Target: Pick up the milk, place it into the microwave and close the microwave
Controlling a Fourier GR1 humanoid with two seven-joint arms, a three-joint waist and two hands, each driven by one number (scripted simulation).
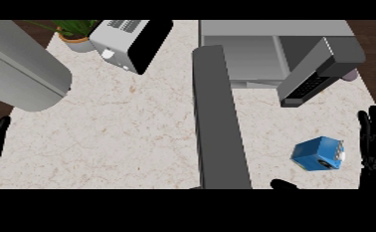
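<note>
One blue milk carton (318,154) lay tilted on the pale marbled bench (125,126), toward the view's lower right, resting free with no robot hand touching it. Right robot hand (367,139) appeared at the right edge, its fingers extended upward and spread, just beside the carton but apart from it; a dark thumb tip showed at the lower edge, below and left of the carton. Left robot hand (4,131) was visible only as a thin black sliver at the left edge, and whether its fingers were straight or curled could not be told.

Microwave (275,52) stood at the upper right of the bench with its grey cavity exposed. Its door (219,121) was swung fully out, seen edge-on as a long dark grey slab running from the microwave's front toward the lower edge of the view, left of the carton. The microwave's black control panel (312,84) sat on the oven's right side, above the carton. At upper left stood a silver toaster (129,44), with a potted plant (73,34) just beside it. A large grey cylindrical form (29,71) crossed the upper left corner.
</note>
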